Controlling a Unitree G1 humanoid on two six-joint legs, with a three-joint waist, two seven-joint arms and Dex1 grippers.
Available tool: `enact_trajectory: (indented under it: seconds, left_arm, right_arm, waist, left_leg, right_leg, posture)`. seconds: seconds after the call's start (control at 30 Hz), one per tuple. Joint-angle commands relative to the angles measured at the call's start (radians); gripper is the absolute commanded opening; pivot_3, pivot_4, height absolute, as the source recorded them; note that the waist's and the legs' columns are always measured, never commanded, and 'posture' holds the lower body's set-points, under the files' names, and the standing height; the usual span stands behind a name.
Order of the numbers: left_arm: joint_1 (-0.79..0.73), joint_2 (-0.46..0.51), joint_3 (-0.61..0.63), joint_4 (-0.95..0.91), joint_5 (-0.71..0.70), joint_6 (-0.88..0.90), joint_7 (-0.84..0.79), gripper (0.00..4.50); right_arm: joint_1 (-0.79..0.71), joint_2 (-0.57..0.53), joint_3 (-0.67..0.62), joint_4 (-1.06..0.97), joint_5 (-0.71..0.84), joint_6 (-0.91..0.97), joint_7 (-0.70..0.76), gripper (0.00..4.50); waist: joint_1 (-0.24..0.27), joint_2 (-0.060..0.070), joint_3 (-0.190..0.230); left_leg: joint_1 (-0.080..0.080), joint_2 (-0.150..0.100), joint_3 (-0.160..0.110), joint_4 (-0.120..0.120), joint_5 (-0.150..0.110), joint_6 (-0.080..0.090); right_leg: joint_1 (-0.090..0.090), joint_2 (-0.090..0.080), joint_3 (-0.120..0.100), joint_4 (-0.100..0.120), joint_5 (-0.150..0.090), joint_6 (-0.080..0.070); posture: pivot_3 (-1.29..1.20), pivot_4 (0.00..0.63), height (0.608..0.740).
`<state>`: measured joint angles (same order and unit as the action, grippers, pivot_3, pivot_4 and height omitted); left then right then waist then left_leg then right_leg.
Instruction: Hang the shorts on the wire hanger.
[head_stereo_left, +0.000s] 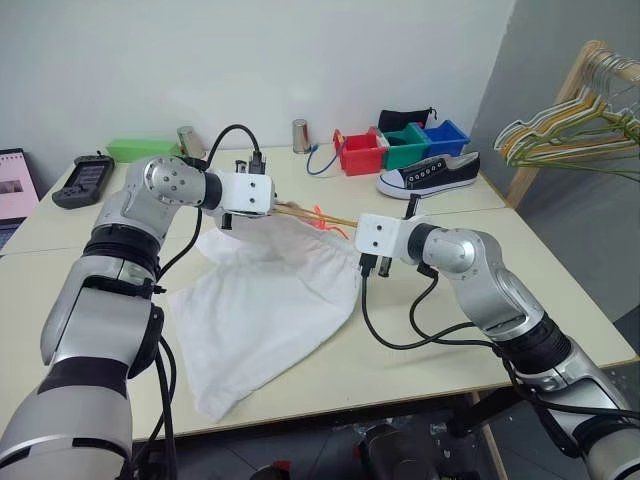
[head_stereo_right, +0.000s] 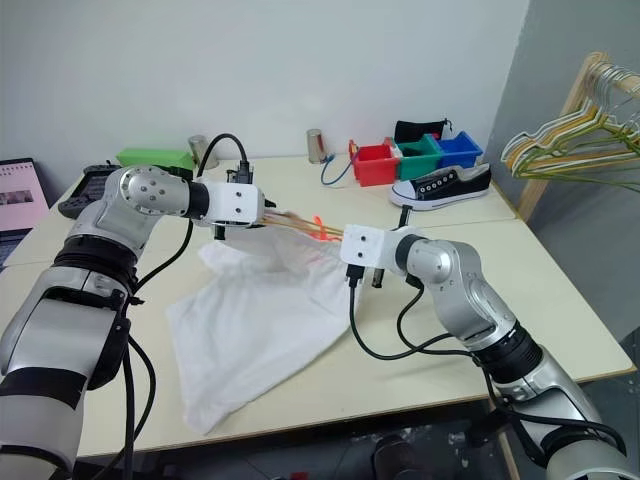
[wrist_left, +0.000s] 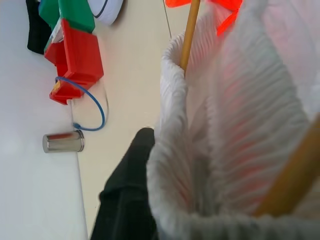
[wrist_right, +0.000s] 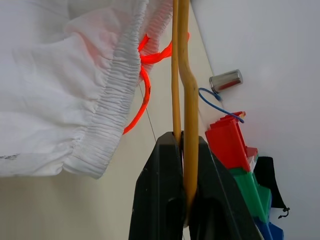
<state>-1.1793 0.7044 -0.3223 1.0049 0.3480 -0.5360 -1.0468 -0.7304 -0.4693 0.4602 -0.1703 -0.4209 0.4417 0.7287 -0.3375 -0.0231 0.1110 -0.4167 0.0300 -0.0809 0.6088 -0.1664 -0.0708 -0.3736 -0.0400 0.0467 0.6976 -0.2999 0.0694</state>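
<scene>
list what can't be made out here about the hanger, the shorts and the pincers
- Wire hanger: its held end is hidden in the head views, behind the right pincer shut on it.
- Left pincer: one finger shows in its wrist view; the shorts cover the other, so its grip is unclear.
- Shorts' waistband: how far the hanger has gone in is hidden by fabric.

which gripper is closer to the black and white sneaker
Right. The right gripper holds the wire hanger just in front of the sneaker; the left gripper is farther off, at the shorts waistband.
</scene>
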Motion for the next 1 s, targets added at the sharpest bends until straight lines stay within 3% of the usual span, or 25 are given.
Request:
enact_trajectory:
  seconds: [0.03, 0.13, 0.4, 0.43, 0.8, 0.9, 1.0]
  left_arm:
    - [-0.032, -0.007, 0.011, -0.014, -0.006, -0.026, 0.02, 0.57]
    - [-0.028, -0.005, 0.009, -0.016, -0.003, -0.034, 0.026, 0.02]
    - [-0.022, -0.007, 0.002, -0.022, 0.018, -0.044, 0.049, 0.02]
    - [-0.022, -0.007, 0.0, -0.023, 0.021, -0.042, 0.05, 0.0]
    - [0.05, 0.016, 0.011, -0.072, 0.003, -0.029, 0.056, 0.0]
    - [0.109, 0.033, 0.022, -0.129, -0.017, -0.011, 0.046, 0.0]
    - [0.179, 0.057, 0.049, -0.209, -0.052, 0.044, 0.027, 0.0]
  right_arm:
    - [-0.014, 0.02, -0.028, -0.069, 0.026, -0.014, 0.017, 0.0]
    - [-0.011, 0.025, -0.04, -0.08, 0.038, 0.011, 0.036, 0.0]
    - [0.0, 0.027, -0.052, -0.097, 0.051, 0.038, 0.074, 0.0]
    - [0.001, 0.025, -0.053, -0.099, 0.054, 0.041, 0.083, 0.51]
    - [0.033, -0.158, -0.187, -0.218, 0.193, 0.166, 0.246, 2.92]
    - [0.028, -0.167, -0.284, -0.216, 0.301, 0.326, 0.281, 3.57]
    - [0.025, -0.107, -0.39, -0.186, 0.414, 0.538, 0.262, 4.32]
  waist:
    - [-0.002, 0.0, 0.0]
    - [-0.008, 0.0, 0.0]
    - [-0.027, 0.0, 0.0]
    - [-0.029, 0.0, 0.0]
    - [-0.046, -0.001, -0.001]
    - [-0.052, -0.001, -0.001]
    - [-0.062, -0.001, -0.001]
  left_leg:
    - [0.0, 0.0, 0.0, 0.0, 0.0, 0.0]
    - [0.0, 0.0, 0.0, 0.0, 0.0, 0.0]
    - [0.0, 0.0, 0.0, 0.0, 0.0, 0.0]
    - [0.0, 0.0, 0.0, 0.0, 0.0, 0.0]
    - [0.0, 0.0, -0.001, 0.0, 0.0, 0.0]
    - [0.0, 0.0, -0.001, 0.0, 0.0, 0.0]
    - [0.001, 0.0, -0.001, 0.0, 0.0, 0.001]
  right_leg:
    - [0.0, 0.0, 0.0, 0.0, 0.0, 0.0]
    - [0.0, 0.0, 0.0, 0.0, 0.0, 0.0]
    - [0.0, 0.0, 0.0, 0.0, 0.0, 0.0]
    - [0.0, 0.0, 0.0, 0.0, 0.0, 0.0]
    - [0.0, -0.001, 0.0, 0.0, 0.0, 0.0]
    - [0.001, -0.001, -0.001, 0.001, 0.0, 0.0]
    - [0.001, -0.001, 0.0, 0.001, 0.0, 0.0]
  posture:
    - [-0.3, 0.0, 0.74]
    - [-0.3, 0.0, 0.74]
    - [-0.31, 0.0, 0.74]
    - [-0.31, 0.0, 0.74]
    - [-0.32, 0.0, 0.74]
    - [-0.32, 0.0, 0.74]
    - [-0.32, 0.002, 0.74]
